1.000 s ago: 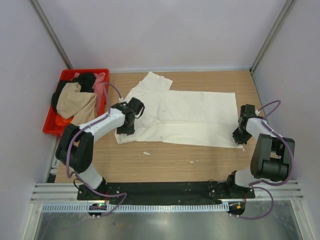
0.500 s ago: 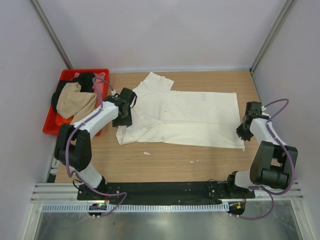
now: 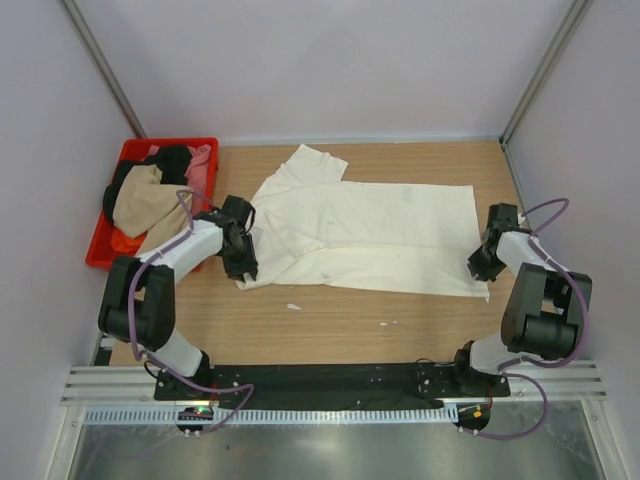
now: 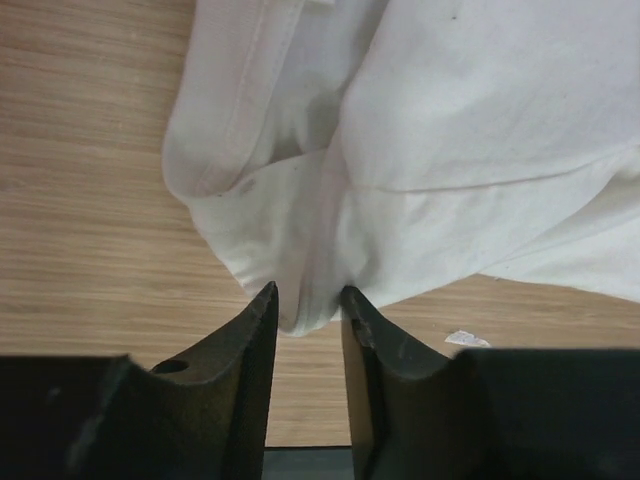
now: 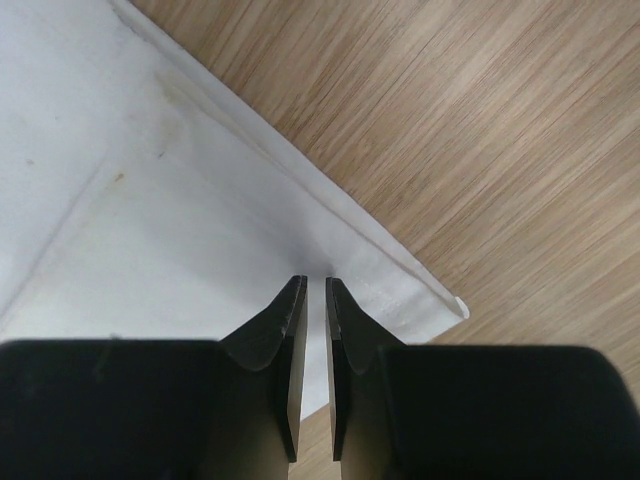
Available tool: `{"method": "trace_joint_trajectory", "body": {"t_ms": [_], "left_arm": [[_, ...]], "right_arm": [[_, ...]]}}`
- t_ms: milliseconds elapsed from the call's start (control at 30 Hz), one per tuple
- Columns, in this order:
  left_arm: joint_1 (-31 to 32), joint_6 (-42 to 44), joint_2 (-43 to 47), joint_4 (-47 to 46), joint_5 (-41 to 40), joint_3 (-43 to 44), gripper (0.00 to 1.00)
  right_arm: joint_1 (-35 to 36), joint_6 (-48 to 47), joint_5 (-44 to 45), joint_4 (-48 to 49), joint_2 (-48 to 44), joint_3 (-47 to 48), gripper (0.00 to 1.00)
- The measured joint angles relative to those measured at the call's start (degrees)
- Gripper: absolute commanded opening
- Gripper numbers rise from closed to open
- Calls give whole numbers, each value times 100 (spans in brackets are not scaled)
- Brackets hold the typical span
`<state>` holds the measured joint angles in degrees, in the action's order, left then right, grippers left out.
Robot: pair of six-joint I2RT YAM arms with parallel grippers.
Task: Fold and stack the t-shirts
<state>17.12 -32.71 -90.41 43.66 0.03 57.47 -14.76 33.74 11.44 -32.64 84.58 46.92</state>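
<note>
One cream shirt [image 3: 370, 235] lies spread across the middle of the table [image 3: 330, 320] seen from above, its body running left to right, a sleeve pointing to the far edge, and the left end rumpled. The left gripper [image 3: 243, 268] sits at that rumpled near-left corner and the right gripper [image 3: 478, 268] at the near-right hem corner, both low on the cloth. A red crate [image 3: 135, 150] stands at the far left, near the shirt but apart from it, holding a heap of other shirts [image 3: 150, 200], tan on top with black, pink and orange showing round it. Two small white flecks [image 3: 293, 306] lie on the bare wood in front of the shirt. From the left wrist, a bunched fold of the cream shirt [image 4: 450, 150] is at the jaw tips, and the left gripper [image 4: 307, 300] is closing on it, with soft folds lying beyond. From the right wrist, the right gripper [image 5: 310, 290] has its jaws nearly together, over the thin cloth close to the hem corner, and the stitched edge runs diagonally past the tips over the wood
</note>
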Motion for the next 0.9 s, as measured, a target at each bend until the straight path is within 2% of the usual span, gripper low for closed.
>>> {"method": "trace_joint_trajectory", "body": {"t_ms": [67,100,133,367,500,633,700,800,900], "left_arm": [[-2,-2,-63,-44,26,-17,19],[-2,-2,-109,-55,22,7,6],[0,13,-192,-31,-2,76,1],[0,140,-704,208,-658,979,0],[0,238,-1064,319,-935,1399,35],[0,321,-1187,494,-1163,1410,41],[-11,337,-1187,612,-1270,1484,41],[-81,339,-1185,765,-1311,1742,48],[-247,315,-1119,719,-1211,1923,48]], "right_arm": [[-11,-24,74,24,87,0,18],[-22,-33,122,33,116,0,18],[-35,-44,173,42,131,0,18],[-120,-70,535,94,142,0,18],[-120,-87,590,50,142,24,18],[-33,-170,498,-44,-13,168,23],[313,-221,437,-17,-382,262,27],[1471,-380,378,428,-973,433,28],[2857,-651,103,1241,-1025,769,28]]}}
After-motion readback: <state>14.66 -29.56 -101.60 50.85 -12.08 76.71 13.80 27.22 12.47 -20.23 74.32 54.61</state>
